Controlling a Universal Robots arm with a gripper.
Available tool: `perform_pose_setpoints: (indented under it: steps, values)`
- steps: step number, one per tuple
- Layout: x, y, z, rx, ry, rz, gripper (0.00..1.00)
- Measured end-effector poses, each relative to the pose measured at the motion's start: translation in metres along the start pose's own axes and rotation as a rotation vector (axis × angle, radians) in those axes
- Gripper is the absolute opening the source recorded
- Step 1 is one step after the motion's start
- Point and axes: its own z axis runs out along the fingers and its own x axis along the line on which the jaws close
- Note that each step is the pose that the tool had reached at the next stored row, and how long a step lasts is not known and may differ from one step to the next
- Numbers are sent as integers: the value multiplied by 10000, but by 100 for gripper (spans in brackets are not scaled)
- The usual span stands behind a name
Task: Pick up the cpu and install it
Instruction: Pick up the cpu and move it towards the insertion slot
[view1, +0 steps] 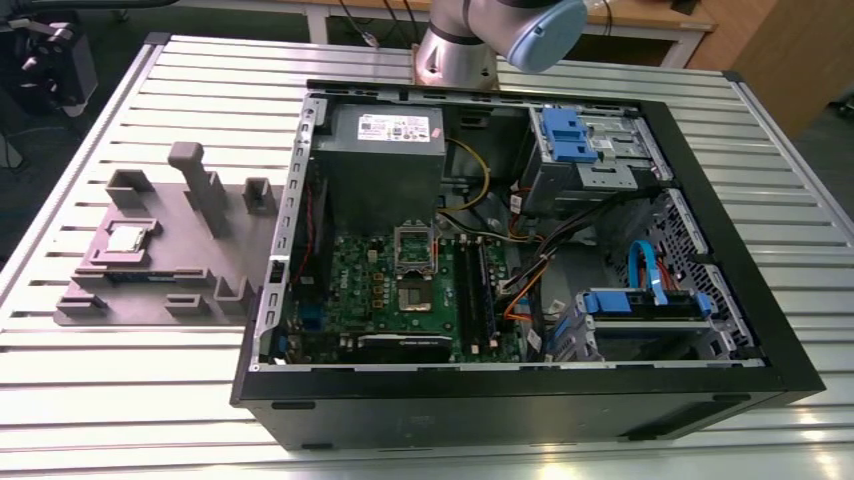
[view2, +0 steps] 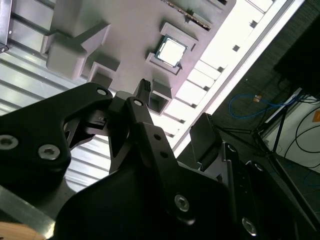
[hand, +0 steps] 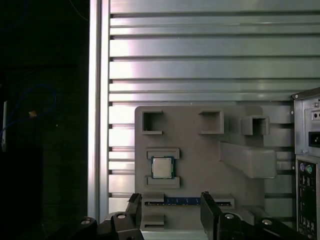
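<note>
**Fingers apart over the fixture plate, cpu lying untouched in its seat**

In the first wrist view the two black fingers (hand: 209, 215) stand apart with nothing between them. They hang over one edge of the grey fixture plate (hand: 200, 155). Between their tips, down on the plate, a thin blue strip of circuit board (hand: 182, 201) lies in a long slot. Just past that slot the cpu (hand: 162, 167) lies flat in a shallow seat on the plate, silver top up. Two low raised brackets hold it, and it is clear of the fingers.

Farther along the plate stand several open-sided pocket blocks (hand: 152, 122) and a long wedge-shaped block (hand: 247, 160). In the exterior view a tall post (view1: 187, 165) rises from the plate, higher than the cpu.

The plate rests on a slatted metal counter (view1: 134, 400). Just beside the plate, on the exterior view's right, an open computer case (view1: 534, 405) lies on its side. The case wall stands between the plate and the green motherboard (view1: 380, 280). The square socket frame (view1: 416, 243) lies near the board's middle. Beyond the socket from the plate, orange, yellow and black cables (view1: 527, 270) drape across the case floor. Behind the motherboard is a grey power supply (view1: 380, 135), and farther still are blue drive brackets (view1: 567, 135) and the arm (view1: 461, 50).
</note>
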Motion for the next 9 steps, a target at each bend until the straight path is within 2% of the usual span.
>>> perform_pose_setpoints:
  steps: [9]
  values:
    - [-1, -16, 10, -24, 2, -21, 59]
